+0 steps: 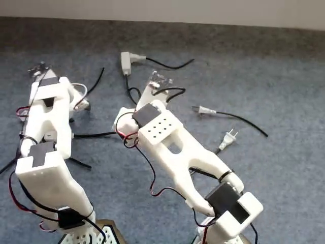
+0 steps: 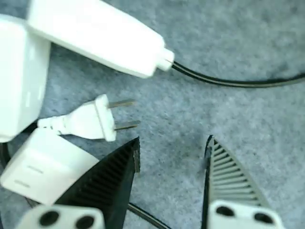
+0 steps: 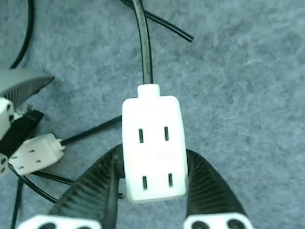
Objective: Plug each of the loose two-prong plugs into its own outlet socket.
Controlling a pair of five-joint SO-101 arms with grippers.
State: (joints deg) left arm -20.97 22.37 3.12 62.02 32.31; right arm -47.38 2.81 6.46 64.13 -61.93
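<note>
In the left wrist view the left gripper (image 2: 173, 140) stands wide open, with bare worktop (image 2: 248, 38) in the gap between its fingers (image 2: 114, 176). A plug (image 2: 93, 121) lies left of centre, just beside the black finger's tip, with its two prongs pointing toward the frame's right. A white block (image 2: 95, 38) on a black cord (image 2: 228, 82) crosses the upper left. A second block (image 2: 47, 164) sits at the lower left, partly behind the black finger.

In the right wrist view the right gripper (image 3: 153, 152) is closed on an outlet (image 3: 153, 119). Its fingers (image 3: 95, 191) press against the outlet's two long sides. The outlet sits mid-frame with two pairs of slots facing up, and its cord runs to the top edge. A small socket (image 3: 35, 152) on a black cord lies at the lower left.

In the high view the left arm (image 1: 48, 127) stands at the left and the right arm (image 1: 172, 142) at centre. A second plug (image 1: 203, 109) and a third plug (image 1: 231, 136) lie loose right of centre, near each other but apart. Another outlet block (image 1: 125, 62) lies at upper centre.
</note>
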